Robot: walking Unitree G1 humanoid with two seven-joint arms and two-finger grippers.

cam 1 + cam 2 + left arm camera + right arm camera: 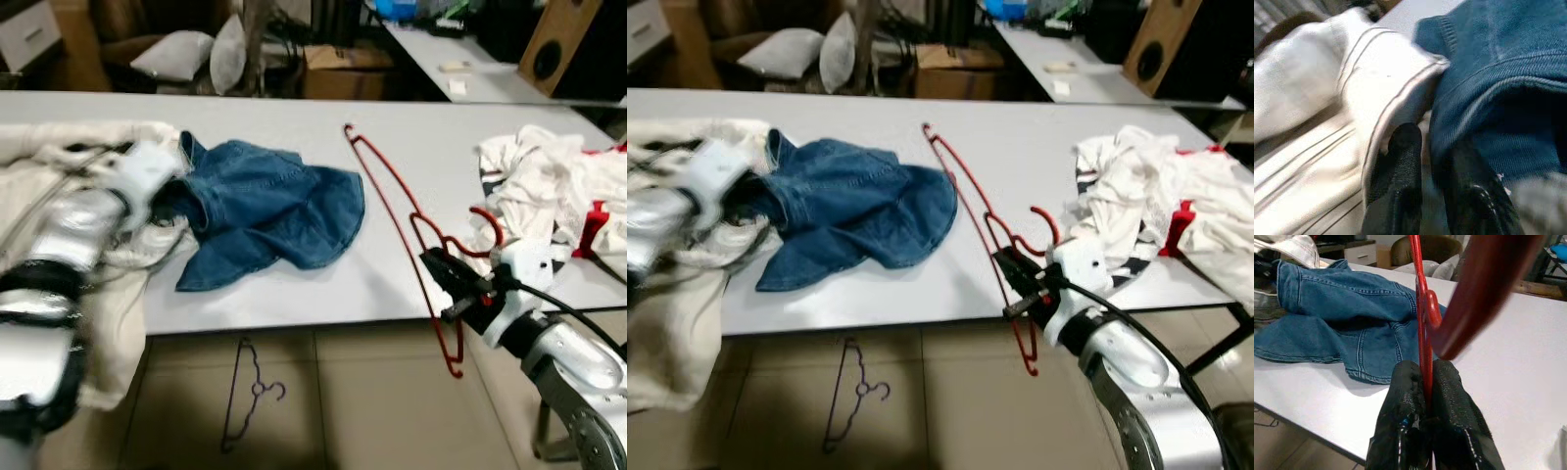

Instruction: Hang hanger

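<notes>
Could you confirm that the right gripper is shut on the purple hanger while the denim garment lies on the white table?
Not quite: the right gripper is shut on the red hanger, as the right wrist view shows. The purple hanger lies on the floor. The denim garment does lie on the white table.

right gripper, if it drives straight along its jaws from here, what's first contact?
Likely the denim garment. The right gripper, shut on the red hanger, points across bare table toward it. Depth is unclear; it may pass just beside its hem.
</notes>
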